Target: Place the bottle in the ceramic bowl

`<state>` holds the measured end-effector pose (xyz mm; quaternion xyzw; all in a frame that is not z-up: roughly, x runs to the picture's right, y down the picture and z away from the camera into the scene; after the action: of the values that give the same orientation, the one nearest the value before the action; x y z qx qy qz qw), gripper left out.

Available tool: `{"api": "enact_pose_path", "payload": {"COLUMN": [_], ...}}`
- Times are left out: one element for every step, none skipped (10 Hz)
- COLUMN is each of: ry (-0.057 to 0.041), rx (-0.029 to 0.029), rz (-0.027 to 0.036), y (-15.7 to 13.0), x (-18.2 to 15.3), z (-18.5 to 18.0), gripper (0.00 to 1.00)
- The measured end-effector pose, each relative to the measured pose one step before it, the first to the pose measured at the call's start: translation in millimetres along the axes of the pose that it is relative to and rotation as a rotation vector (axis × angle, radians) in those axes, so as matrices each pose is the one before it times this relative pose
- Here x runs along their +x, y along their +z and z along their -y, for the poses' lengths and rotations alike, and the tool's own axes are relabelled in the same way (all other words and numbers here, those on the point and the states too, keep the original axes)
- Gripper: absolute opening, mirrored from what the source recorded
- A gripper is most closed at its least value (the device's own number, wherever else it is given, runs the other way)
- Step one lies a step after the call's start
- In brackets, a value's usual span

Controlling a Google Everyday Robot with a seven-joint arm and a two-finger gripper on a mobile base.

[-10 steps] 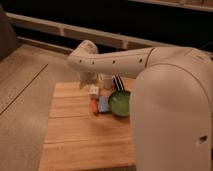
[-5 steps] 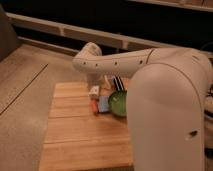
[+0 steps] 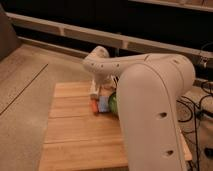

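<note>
The robot's arm (image 3: 150, 95), a smooth, rounded white shell dotted with small round holes, fills the right side and bends left over a table (image 3: 75, 132) of pale wooden planks. Its gripper (image 3: 101, 85) hangs under the arm's rounded end, above the far middle of the table; whether it is clamped or spread cannot be told. The bottle (image 3: 93, 91), small, pale and narrow, sits below the gripper, on the tabletop. Below it lie a small orange-red piece (image 3: 95, 106) and a flat blue block (image 3: 103, 104). Just right of these, the ceramic bowl (image 3: 113, 102) shows a glossy green curve, mostly hidden by the arm.
</note>
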<state>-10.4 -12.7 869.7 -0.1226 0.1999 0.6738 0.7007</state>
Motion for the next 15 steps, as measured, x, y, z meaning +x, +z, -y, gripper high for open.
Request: {"api": "enact_pose_path", "payload": {"ry": [0.002,-0.01006,0.00261,0.01069,0.007,0.00278,-0.00511,-0.00451,-0.0043,-0.00519,-0.00702,-0.0093,-0.00918,-0.00607,-0.01142], "rx": [-0.0444,-0.04064,-0.02268,-0.00726,-0.00109,0.00202,0.00052,-0.00352,-0.01224,-0.01743,-0.01898,-0.0172,-0.02668,-0.01386,-0.01549], "rz": [0.00506,-0.00032,-0.01005,-0.01481,-0.01346,-0.01468,-0.02205,-0.00963,-0.00659,-0.00063,-0.00303,-0.00563,-0.01321,-0.01154,-0.01402], "y": [2.5,3.64,6.34,7.34,5.86,6.46,7.97,4.4,4.79,2.99,3.07,3.88,8.43,5.82,7.08], "x": [-4.06,-1.17,0.75,1.76,1.68,0.82,0.83,-1.85,-5.58,-5.98,-3.6,-1.5,-0.62,0.27,-0.78], "z": [-15.83,-16.38,-3.61,4.56,5.17,7.27,5.32,1.67,-0.18,-3.34,-5.38,-6.68,-7.03,-2.27,-2.68], "gripper": [0.65,0.65,0.65,0.65,0.65,0.65,0.65,0.65,0.65,0.65,0.65,0.65,0.65,0.65,0.65]}}
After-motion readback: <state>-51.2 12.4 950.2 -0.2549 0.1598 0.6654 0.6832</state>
